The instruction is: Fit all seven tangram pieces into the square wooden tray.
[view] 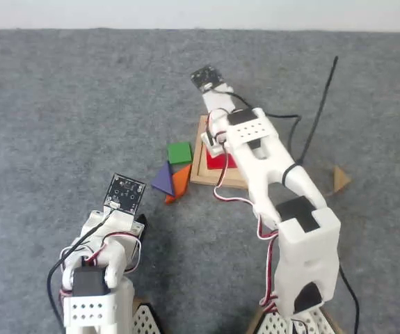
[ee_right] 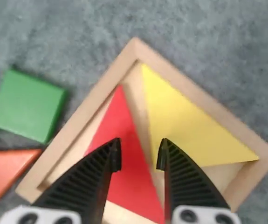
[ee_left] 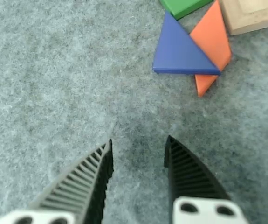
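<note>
- Square wooden tray: lies on the grey carpet under the right arm. Two pieces are in it.
- Red triangle: flat inside the tray, against the rim on the side of the loose pieces.
- Yellow triangle: large and flat inside the tray, beside the red one, with a thin strip of bare wood between them.
- Green square: on the carpet just beside the tray, outside it.
- Orange triangle: on the carpet near the tray's corner, outside it.
- Blue triangle: on the carpet touching the orange triangle, one corner lying over it.
- Small tan triangular piece: on the carpet, well apart from the tray on its far side.
- Right gripper: fingers parted by a narrow gap, holding nothing, above the red triangle in the tray.
- Left gripper: fingers spread, holding nothing, over bare carpet near the blue and orange triangles but apart from them.
- Black cable: runs across the carpet past the right arm.
</note>
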